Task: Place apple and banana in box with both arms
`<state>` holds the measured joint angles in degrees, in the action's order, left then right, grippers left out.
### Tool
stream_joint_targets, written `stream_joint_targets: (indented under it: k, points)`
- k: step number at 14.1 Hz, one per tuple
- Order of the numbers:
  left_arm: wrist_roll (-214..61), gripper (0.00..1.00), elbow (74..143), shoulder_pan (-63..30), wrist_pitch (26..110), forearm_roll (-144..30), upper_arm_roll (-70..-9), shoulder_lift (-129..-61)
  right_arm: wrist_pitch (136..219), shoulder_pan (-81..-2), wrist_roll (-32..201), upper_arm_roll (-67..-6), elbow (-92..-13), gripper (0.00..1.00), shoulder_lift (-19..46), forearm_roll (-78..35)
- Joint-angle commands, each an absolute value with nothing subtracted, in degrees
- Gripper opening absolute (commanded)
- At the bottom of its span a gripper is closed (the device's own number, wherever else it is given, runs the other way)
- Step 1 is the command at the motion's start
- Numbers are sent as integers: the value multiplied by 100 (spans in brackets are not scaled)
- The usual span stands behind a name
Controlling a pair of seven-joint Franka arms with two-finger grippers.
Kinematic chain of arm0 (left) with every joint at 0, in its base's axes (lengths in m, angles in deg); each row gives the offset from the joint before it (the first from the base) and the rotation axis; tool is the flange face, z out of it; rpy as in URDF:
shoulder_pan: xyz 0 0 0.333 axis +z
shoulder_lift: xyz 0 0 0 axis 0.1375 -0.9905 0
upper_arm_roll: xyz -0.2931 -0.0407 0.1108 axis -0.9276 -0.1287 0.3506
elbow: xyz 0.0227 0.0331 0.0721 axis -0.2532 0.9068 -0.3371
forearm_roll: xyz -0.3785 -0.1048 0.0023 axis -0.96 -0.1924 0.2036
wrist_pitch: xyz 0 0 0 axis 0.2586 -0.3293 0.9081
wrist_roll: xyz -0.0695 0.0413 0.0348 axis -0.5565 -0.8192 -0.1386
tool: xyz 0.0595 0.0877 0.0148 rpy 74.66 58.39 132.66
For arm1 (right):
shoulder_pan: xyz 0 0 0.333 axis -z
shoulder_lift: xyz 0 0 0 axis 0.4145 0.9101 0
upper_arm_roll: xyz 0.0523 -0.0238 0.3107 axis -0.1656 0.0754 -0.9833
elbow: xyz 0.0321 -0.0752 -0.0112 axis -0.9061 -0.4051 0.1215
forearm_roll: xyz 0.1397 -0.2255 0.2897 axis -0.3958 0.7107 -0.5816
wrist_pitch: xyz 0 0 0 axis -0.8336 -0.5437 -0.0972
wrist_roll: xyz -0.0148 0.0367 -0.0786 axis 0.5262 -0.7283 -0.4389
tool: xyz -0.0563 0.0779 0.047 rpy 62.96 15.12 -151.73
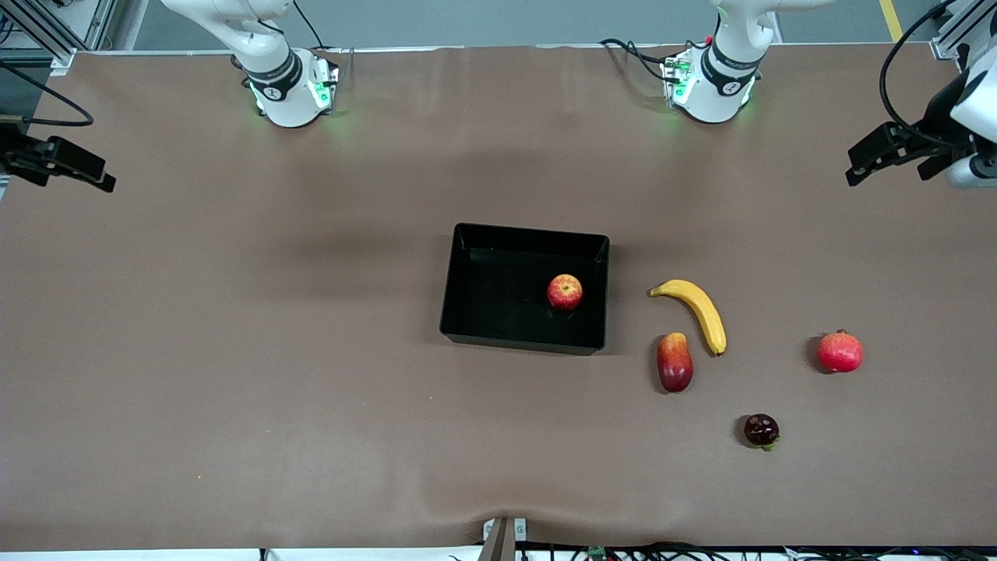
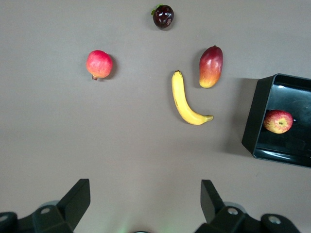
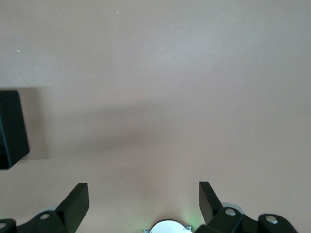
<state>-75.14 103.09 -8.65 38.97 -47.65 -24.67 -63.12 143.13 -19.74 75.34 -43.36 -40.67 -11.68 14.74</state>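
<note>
**Apple in the box, banana on the table**

The box (image 1: 523,288) sat near the middle of the table (image 1: 234,327), a shallow glossy black tray with sloped walls. Seen in the front view, the apple (image 1: 565,291) lay inside it at about 3 o'clock from the tray's centre, close to the wall toward the left arm's end; nothing else was in the box. The left wrist view showed the same: the apple (image 2: 278,121) resting on the dark floor of the box (image 2: 252,121).

The banana (image 1: 695,312) lay on the table just outside the box, toward the left arm's end, at about 3 o'clock from it in the front view. A red-and-yellow mango-like fruit (image 1: 674,361) lay just beside the banana, nearer to the front camera. A pinkish-red round fruit (image 1: 840,351) sat farther toward the left arm's end, and a small dark fruit (image 1: 761,430) lay nearest the front camera of all.

The left pincer (image 1: 888,160) hung over the left arm's end of the table, its jaws spread wide and holding nothing. The right pincer (image 1: 70,167) hung over the right arm's end, likewise spread wide and empty. Both arms were moving.

No readable writing or labels showed on the box or the fruit.
</note>
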Motion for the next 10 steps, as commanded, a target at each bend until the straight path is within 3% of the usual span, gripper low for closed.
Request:
stream_joint_targets:
  k: [1, 10]
  points:
    - [-7509, 100, 10465, -922, 3876, -4845, -2479, -6104, 14437, -1974, 7459, -4357, -4028, 100, -1242, 1581]
    - [-7527, 100, 10131, -904, 3702, -4783, -2391, -6174, 14525, -1974, 7433, -4340, -4002, 100, -1189, 1466]
